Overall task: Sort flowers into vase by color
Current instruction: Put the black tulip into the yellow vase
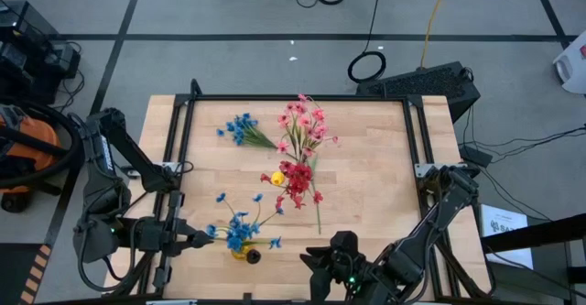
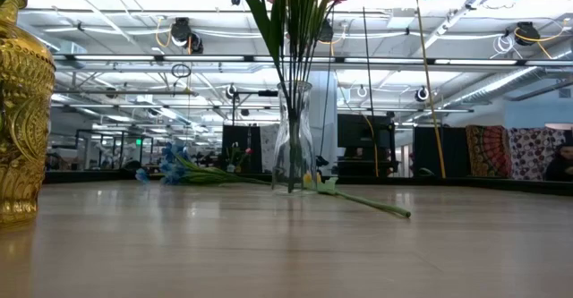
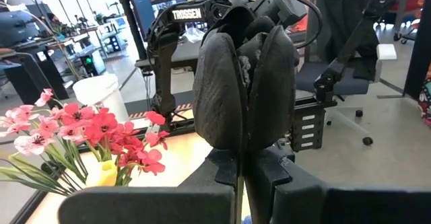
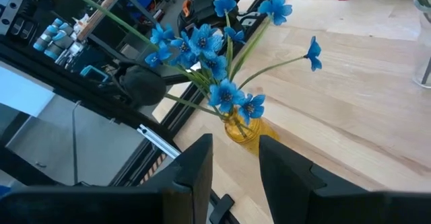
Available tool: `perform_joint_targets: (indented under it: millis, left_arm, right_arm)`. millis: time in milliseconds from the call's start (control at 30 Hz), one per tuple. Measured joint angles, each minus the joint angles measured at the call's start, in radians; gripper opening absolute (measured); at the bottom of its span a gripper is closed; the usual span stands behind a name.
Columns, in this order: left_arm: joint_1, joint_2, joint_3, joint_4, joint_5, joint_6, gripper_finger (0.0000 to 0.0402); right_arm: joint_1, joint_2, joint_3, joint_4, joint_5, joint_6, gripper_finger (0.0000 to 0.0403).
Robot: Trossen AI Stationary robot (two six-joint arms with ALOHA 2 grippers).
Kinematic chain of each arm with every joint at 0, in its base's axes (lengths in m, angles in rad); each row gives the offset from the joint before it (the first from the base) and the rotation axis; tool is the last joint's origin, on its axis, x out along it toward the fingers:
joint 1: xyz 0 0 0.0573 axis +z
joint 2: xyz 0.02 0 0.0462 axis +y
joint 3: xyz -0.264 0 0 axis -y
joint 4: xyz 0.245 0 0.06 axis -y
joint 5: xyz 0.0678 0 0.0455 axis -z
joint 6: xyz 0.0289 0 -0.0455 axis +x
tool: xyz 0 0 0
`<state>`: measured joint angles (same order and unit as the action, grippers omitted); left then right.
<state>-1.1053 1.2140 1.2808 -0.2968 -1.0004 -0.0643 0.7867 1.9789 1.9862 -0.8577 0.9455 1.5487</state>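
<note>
Wooden table with a black frame around it, sitting on a grey floor with cables all over. Near the front edge there's a gold vase with blue flowers standing in it, and the left gripper is parked just beside it on the left with its fingers clenched together, a thin green flower stem between them. Middle of the table has a clear glass vase holding pink flowers and red flowers, with a yellow bud tucked in next to the red ones. One more blue sprig is lying flat on the wood toward the back left, well apart from the gold vase. The right gripper hangs at the front edge, right of the gold vase, fingers parted and not gripping anything.
</note>
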Motion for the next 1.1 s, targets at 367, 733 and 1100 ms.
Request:
perform_joint_targets:
  millis: [367, 733, 1100]
  left_arm:
    - [0.000, -0.004, 0.000, -0.007, -0.004, 0.020, 0.0011]
    - [0.000, -0.030, 0.000, -0.011, -0.004, 0.020, 0.0011]
    - [0.000, -0.031, 0.000, -0.008, 0.021, -0.060, 0.0011]
  right_arm:
    - [-0.014, 0.000, 0.000, 0.000, 0.000, -0.017, 0.0111]
    - [-0.014, 0.000, 0.000, 0.001, 0.000, -0.017, 0.0111]
    - [-0.014, 0.000, 0.000, 0.001, 0.000, -0.021, 0.0111]
